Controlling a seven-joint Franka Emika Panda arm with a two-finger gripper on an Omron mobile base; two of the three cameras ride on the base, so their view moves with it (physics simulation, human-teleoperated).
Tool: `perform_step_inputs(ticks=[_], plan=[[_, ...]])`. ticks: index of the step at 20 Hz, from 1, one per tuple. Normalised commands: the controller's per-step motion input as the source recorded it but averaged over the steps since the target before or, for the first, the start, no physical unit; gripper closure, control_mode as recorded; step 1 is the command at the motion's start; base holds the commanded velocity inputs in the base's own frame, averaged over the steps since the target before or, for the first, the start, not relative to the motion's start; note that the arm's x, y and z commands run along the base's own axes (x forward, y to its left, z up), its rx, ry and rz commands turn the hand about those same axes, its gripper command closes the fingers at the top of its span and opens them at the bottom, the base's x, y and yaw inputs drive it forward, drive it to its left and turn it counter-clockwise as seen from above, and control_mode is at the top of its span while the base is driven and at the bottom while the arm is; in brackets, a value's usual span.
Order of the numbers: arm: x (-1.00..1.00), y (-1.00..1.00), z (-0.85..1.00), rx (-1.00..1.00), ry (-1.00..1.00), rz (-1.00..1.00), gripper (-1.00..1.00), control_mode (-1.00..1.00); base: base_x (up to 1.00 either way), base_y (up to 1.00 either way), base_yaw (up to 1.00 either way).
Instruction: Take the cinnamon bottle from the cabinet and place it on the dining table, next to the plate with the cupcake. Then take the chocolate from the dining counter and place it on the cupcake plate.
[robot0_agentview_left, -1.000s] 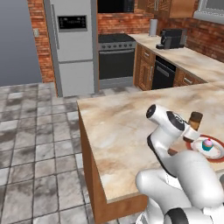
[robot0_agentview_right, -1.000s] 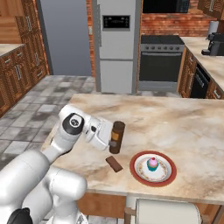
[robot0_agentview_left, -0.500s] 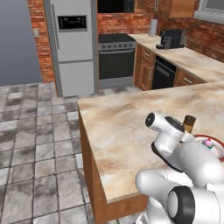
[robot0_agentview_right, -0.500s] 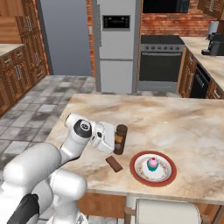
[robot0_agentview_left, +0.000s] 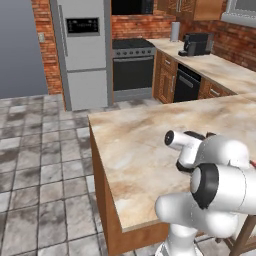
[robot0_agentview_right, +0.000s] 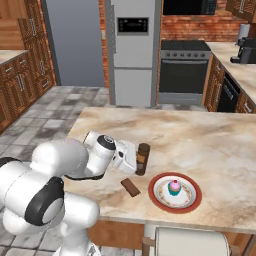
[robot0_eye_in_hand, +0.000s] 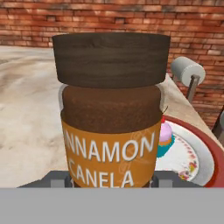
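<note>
The cinnamon bottle (robot0_agentview_right: 143, 158) stood upright on the marble desk (robot0_agentview_right: 215, 145), directly against the tool (robot0_agentview_right: 134, 159), whose fingers sat at either side of its base, closed on it. The red-rimmed plate (robot0_agentview_right: 161, 199) with the cupcake (robot0_agentview_right: 174, 187) lay just beside the bottle, and the chocolate bar (robot0_agentview_right: 131, 187) lay flat on the desk near both. The right base view showed all of these; in the left base view the white arm covered most of that spot. The hand view gave the bottle (robot0_eye_in_hand: 111, 109) up close: a dark wooden cap, brown powder, an orange label lettered in white, with the cupcake (robot0_eye_in_hand: 164, 136) partly behind it.
</note>
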Motion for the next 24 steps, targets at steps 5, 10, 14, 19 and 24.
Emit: perform_step_inputs(ticks=[5,10,14,19,24], plan=[[0.2,-0.17,-0.44,0.0,0.0,0.0,1.0,-1.0,0.0,0.0,0.0],[0.17,-0.07,-0.22,0.0,-0.07,-0.01,1.0,-1.0,0.0,0.0,0.0],[0.27,-0.17,-0.07,0.0,-0.06,-0.05,1.0,-1.0,0.0,0.0,0.0],[0.18,-0.02,-0.38,0.0,0.0,-0.02,1.0,-1.0,0.0,0.0,0.0],[0.03,0.0,-0.44,0.0,-0.02,0.0,-1.0,-1.0,0.0,0.0,0.0]])
